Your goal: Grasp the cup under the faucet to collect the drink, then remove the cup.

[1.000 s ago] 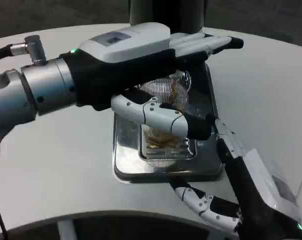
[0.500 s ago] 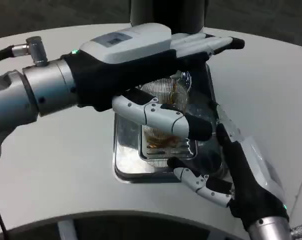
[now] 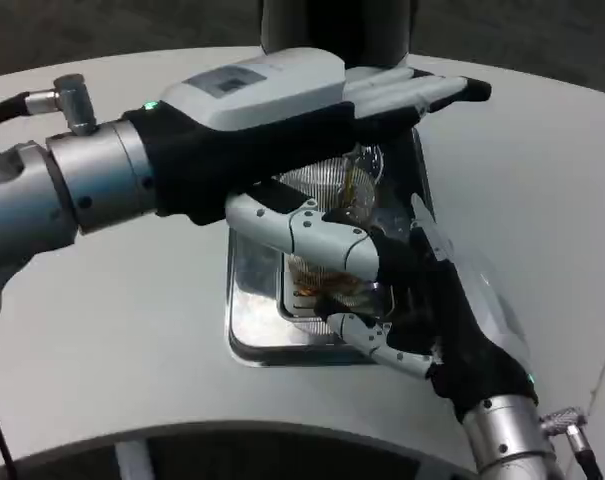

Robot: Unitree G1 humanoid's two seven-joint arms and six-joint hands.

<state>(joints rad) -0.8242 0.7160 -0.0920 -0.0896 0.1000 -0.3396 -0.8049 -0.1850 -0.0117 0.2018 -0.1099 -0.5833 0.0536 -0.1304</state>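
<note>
White table (image 3: pixel 102 330), clear cup (image 3: pixel 334 190) with brown drink on metal drip tray (image 3: pixel 250 335), left hand (image 3: pixel 282 130) open above it, right hand (image 3: pixel 432 310) against cup's lower part, grip unclear.

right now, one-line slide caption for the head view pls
Left hand hovers over the clear cup on the steel drip tray while the right hand reaches in.

A drinks-dispensing test setup, likely a lab or demo space: a bare white tabletop (image 3: pixel 132 330) carries a steel drip tray (image 3: pixel 252 320) beneath the left robot hand (image 3: pixel 282 120), with a dark dispenser column (image 3: pixel 332 25) behind it.
</note>
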